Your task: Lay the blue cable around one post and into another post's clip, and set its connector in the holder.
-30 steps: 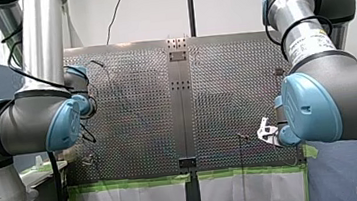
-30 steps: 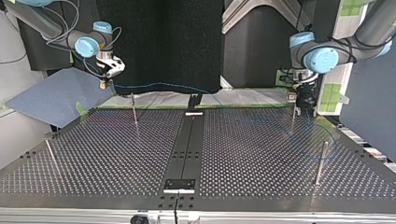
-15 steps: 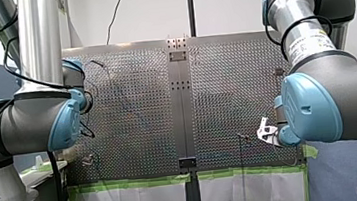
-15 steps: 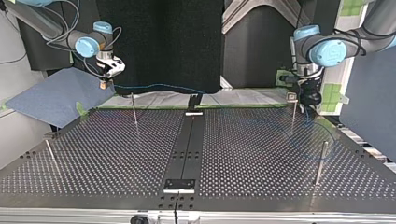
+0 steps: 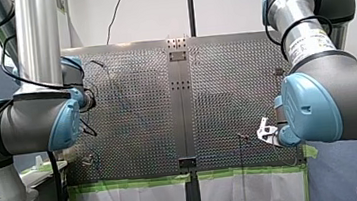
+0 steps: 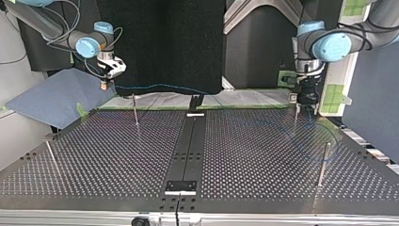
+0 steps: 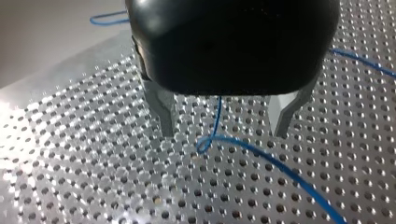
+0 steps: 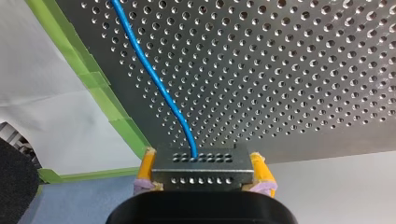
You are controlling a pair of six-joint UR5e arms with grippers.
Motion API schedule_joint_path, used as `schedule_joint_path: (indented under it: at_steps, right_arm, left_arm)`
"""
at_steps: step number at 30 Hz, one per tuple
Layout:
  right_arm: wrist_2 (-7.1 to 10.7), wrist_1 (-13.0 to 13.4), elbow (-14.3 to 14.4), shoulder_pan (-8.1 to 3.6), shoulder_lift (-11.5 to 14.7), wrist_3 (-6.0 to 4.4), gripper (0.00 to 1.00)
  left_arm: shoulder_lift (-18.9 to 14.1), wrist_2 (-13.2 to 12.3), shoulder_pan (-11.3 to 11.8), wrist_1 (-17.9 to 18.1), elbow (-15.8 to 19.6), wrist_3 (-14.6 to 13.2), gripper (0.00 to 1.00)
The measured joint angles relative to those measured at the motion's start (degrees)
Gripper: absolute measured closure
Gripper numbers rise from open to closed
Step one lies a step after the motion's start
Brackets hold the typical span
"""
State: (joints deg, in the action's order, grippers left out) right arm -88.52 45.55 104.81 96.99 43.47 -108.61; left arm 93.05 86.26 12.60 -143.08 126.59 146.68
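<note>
My left gripper hovers, jaws apart, astride a loop of the cable over the table; best to descend squarely and pinch gently. My right gripper is clamped on the connector; keep slack

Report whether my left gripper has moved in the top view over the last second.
Yes. My left gripper has risen slightly and now sits higher against the clip-topped post beside it.

perforated table | black centre strip | 4 posts upright | blue cable looped on it
</note>
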Motion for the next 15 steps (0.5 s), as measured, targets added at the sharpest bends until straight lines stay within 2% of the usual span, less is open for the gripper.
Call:
schedule_joint_path:
  at_steps: [6, 10, 15]
  right_arm:
    - [0.00, 0.06, -0.02, 0.04, 0.00, 0.14, 1.00]
    - [0.00, 0.08, -0.01, 0.30, 0.00, 0.59, 1.00]
    - [-0.03, 0.13, -0.02, 0.77, -0.01, 1.09, 1.00]
  left_arm:
    - [-2.91, -0.29, 0.10, -0.01, 2.35, -0.15, 0.00]
    - [-4.86, -0.53, 0.12, 0.16, 4.26, -0.48, 0.00]
    - [-7.19, -1.31, 0.03, -0.82, 6.56, -2.00, 0.00]
